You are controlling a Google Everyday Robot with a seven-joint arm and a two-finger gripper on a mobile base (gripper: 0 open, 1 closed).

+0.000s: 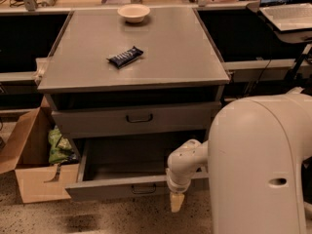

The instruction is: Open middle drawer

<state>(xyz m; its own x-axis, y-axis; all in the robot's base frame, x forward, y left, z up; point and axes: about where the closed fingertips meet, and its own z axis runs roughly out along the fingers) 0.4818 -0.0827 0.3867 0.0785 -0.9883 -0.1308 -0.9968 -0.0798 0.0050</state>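
The middle drawer (122, 186) is pulled out of the grey cabinet, and its plain grey inside (126, 157) is in view. Its small dark loop handle (144, 189) sits at the centre of the front. My gripper (176, 202) hangs down from the white wrist (184, 165) just right of that handle, in front of the drawer front and close above the floor. It holds nothing that I can see. The drawer above (136, 118), with its own loop handle (139, 117), is nearly closed. My white arm housing (263, 169) fills the lower right.
A dark snack bar (125, 56) and a pale bowl (133, 12) lie on the cabinet top (170, 48). An open cardboard box (34, 165) with green packets stands on the floor at the left. A laptop (287, 9) sits on a desk at the back right.
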